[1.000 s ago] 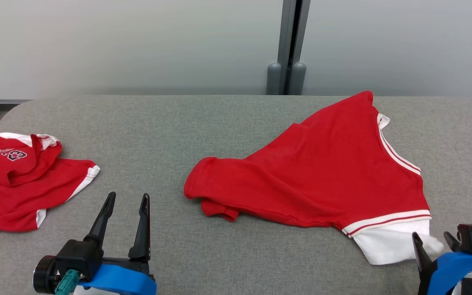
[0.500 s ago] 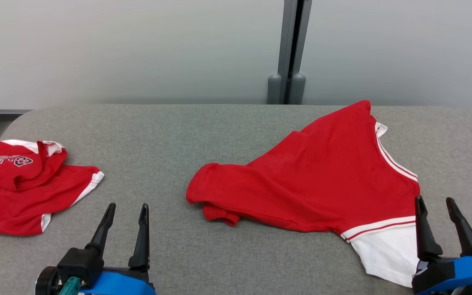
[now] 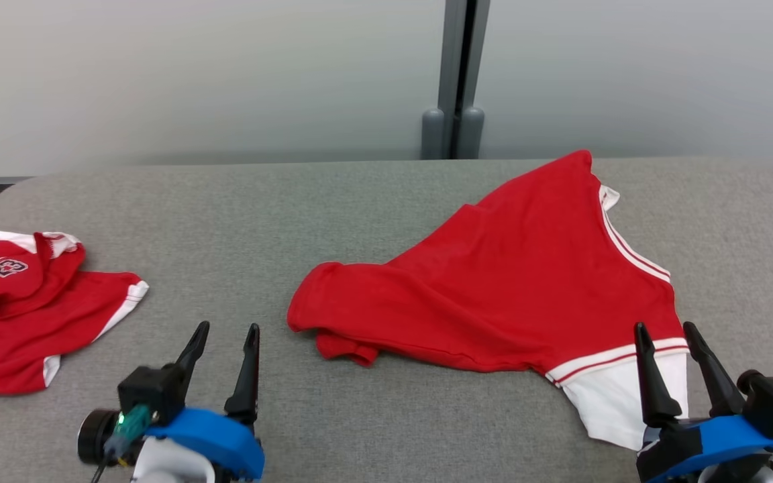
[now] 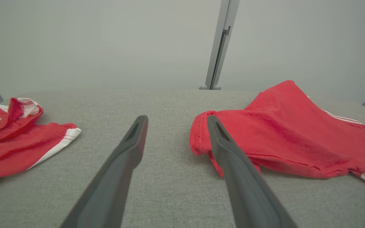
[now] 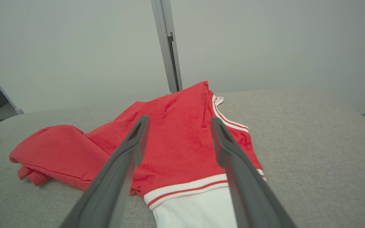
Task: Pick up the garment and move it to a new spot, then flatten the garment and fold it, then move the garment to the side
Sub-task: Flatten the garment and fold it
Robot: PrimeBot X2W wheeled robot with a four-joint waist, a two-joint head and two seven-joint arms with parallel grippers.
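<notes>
lying rumpled on table, garment; left fingers and right fingers spread

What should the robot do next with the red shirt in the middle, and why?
Probably lower the right hand onto the white edge of the red shirt and close: it hovers open right there, and the shirt lies rumpled, unflattened.
</notes>
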